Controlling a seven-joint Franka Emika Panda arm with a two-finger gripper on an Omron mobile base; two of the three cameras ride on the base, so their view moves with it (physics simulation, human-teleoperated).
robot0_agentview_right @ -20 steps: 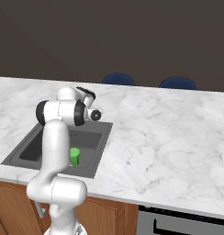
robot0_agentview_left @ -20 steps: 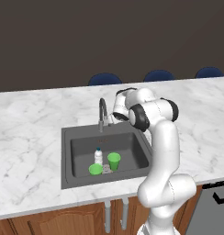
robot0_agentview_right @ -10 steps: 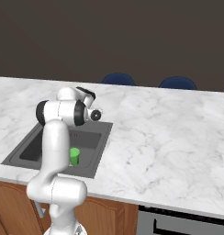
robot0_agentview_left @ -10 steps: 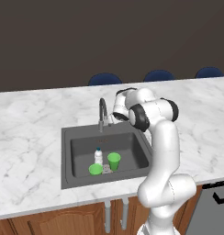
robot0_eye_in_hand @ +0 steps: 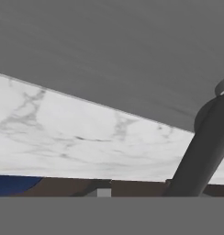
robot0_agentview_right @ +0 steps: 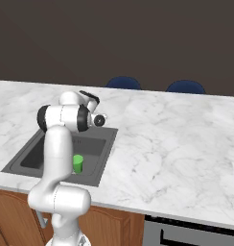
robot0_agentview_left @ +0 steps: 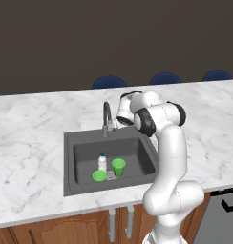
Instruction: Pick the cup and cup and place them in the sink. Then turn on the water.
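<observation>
The white marble counter (robot0_agentview_left: 37, 119) runs the full width of the scene, and the sink (robot0_agentview_left: 85, 162), a dark square basin, is recessed into it in front of the robot. All places below are given from that sink. Blue chair backs (robot0_agentview_left: 109, 82) show beyond the counter's far edge, well away from the sink.

The white arm (robot0_agentview_left: 168, 157) rises at the sink's right rim and bends back over the rear right corner, its hand close beside the tap (robot0_agentview_left: 107, 119), a dark gooseneck standing on the sink's back rim. The gripper (robot0_agentview_left: 119, 123) sits hard by the tap's base; whether its jaws are apart or together cannot be told from these pictures. In the hand view a dark slanted post (robot0_eye_in_hand: 201, 151) crosses the right side, probably the tap or its lever.

Both green cups already lie inside the sink, near its front wall: one cup (robot0_agentview_left: 119, 167) upright, the other cup (robot0_agentview_left: 100, 176) just left of it and lower. A small white bottle (robot0_agentview_left: 102, 162) stands between and just behind them.

What remains, I judge, is the water. The lever is likely small, rigid and smooth, so it wants a push or pinch at its free end. Room is tight between the gooseneck and the sink's back rim; the counter behind and to the right is open for withdrawing.
</observation>
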